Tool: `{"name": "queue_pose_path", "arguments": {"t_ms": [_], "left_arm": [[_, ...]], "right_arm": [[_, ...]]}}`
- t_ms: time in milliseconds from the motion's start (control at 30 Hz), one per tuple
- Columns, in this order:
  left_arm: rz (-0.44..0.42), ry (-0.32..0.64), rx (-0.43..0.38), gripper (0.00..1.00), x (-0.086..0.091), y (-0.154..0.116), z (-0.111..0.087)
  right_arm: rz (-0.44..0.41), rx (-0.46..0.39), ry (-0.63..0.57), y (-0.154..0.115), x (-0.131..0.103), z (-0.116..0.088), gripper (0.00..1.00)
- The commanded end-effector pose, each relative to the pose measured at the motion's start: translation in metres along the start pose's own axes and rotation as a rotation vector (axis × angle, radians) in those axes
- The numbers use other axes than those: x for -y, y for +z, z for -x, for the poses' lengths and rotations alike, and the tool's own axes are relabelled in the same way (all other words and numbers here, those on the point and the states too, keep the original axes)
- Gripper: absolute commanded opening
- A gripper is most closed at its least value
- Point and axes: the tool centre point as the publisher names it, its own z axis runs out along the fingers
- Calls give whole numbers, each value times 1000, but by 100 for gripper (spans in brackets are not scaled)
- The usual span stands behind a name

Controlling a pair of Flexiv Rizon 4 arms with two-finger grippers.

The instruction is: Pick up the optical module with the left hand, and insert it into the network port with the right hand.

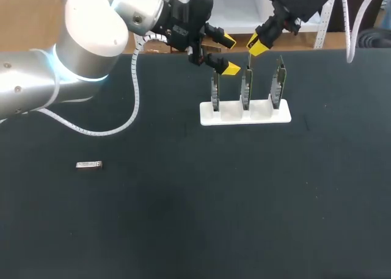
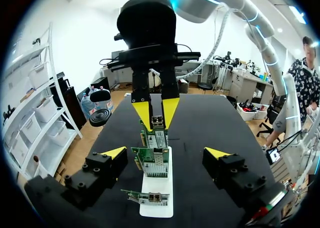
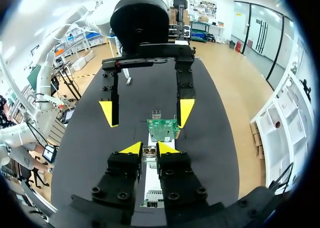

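Observation:
A small silver optical module sits between the yellow tips of my right gripper, which is shut on it. That gripper hangs over the middle of three green network boards standing in a white stand. From the left wrist, the module shows just above the far boards. My left gripper is open beside the left board, its fingers wide apart with nothing in them. In its own view the left gripper straddles the nearest board.
A second small silver piece lies on the black table far to the left of the stand. A white cable from my left arm loops over the table.

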Motion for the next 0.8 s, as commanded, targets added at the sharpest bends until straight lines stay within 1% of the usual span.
{"name": "queue_pose_path", "arguments": {"t_ms": [33, 800], "left_arm": [[-4, -2, -7, 100, -2, 0, 1], [-4, -2, -7, 100, -2, 0, 1]], "right_arm": [[6, 0, -1, 1, 4, 0, 0], [12, 8, 3, 3, 10, -1, 0]]}}
